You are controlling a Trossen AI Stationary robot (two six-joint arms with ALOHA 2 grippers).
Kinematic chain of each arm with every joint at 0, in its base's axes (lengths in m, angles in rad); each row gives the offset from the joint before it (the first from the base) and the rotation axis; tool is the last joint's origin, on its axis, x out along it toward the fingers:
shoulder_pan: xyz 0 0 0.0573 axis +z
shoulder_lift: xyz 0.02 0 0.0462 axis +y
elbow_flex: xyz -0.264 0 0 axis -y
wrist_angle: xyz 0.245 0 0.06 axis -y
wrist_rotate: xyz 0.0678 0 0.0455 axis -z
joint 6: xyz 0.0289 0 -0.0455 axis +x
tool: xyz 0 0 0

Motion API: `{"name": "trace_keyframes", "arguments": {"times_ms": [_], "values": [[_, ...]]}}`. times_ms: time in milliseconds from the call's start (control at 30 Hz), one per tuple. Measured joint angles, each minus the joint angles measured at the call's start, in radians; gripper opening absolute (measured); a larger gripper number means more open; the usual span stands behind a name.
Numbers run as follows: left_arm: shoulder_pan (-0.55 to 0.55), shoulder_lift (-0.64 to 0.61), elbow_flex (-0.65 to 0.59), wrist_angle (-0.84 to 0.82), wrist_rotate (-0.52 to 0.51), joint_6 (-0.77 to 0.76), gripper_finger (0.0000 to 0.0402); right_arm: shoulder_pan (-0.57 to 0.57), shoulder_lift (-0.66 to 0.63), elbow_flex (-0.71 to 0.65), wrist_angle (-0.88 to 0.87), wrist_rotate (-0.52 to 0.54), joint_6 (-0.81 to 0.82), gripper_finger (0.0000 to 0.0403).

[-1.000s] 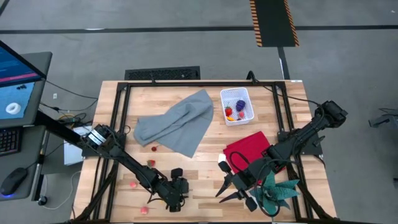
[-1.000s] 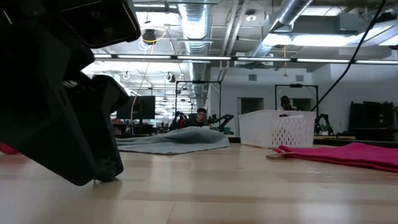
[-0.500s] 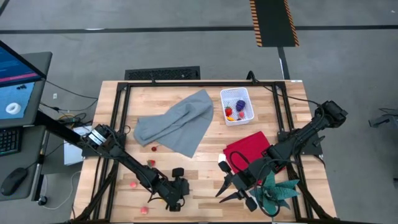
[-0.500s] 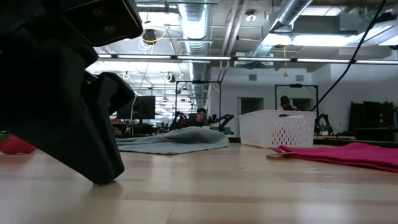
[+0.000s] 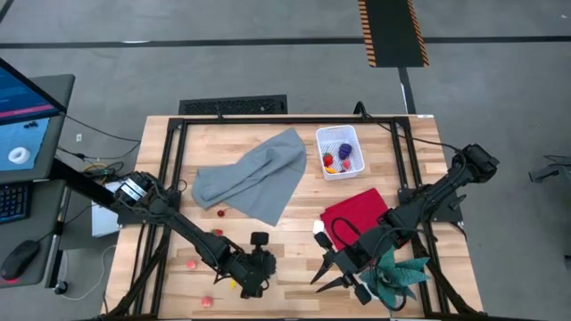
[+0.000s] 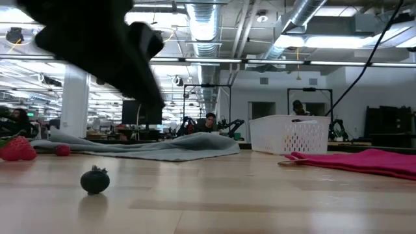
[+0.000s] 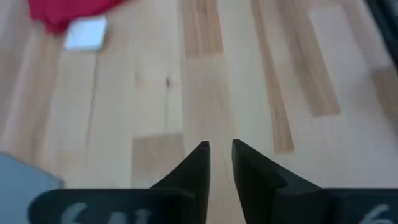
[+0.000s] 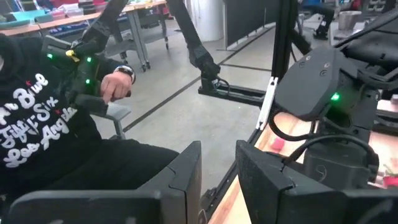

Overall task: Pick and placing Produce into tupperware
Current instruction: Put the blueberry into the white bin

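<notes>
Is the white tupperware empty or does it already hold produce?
Not empty: the tupperware holds a purple piece and a few red and yellow ones.

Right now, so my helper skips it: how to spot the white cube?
Seen from above, find the red cloth right of centre. The cube lies against its left edge. Unlike the coloured, rounded produce, it is white and square.

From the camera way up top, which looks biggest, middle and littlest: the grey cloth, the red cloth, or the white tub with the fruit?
1. The grey cloth looks biggest, spread wide across the table.
2. The red cloth comes next, though the right arm covers part of it.
3. The white tub looks littlest, but not far behind the red cloth.
</notes>
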Motion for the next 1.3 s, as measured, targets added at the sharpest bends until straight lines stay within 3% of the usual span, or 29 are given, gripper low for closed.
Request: {"name": "trace_keyframes", "arguments": {"times_ms": [133,267,500,833,967,1300], "values": [[0.021,-0.044,0.009,-0.009,0.097,-0.004,0.0031,0.006,-0.012,0.000,-0.006,0.002,-0.002,0.0123],[0.016,-0.054,0.009,-0.061,0.195,-0.123,0.0021,0.025,-0.016,0.000,-0.015,0.002,-0.004,0.0123],[-0.019,-0.031,0.001,-0.053,0.217,-0.204,0.0058,0.042,-0.016,0.000,-0.013,0.002,-0.004,0.0123],[-0.032,-0.008,-0.039,0.030,0.162,-0.241,0.0130,0.040,-0.016,0.000,-0.007,0.002,-0.004,0.0123],[-0.035,0.053,-0.037,0.063,0.228,-0.239,0.0141,0.040,-0.016,0.000,-0.009,0.002,-0.004,0.0123],[-0.042,0.076,-0.035,0.088,0.186,-0.224,0.0138,0.040,-0.016,0.000,-0.012,0.002,-0.004,0.0123]]}}
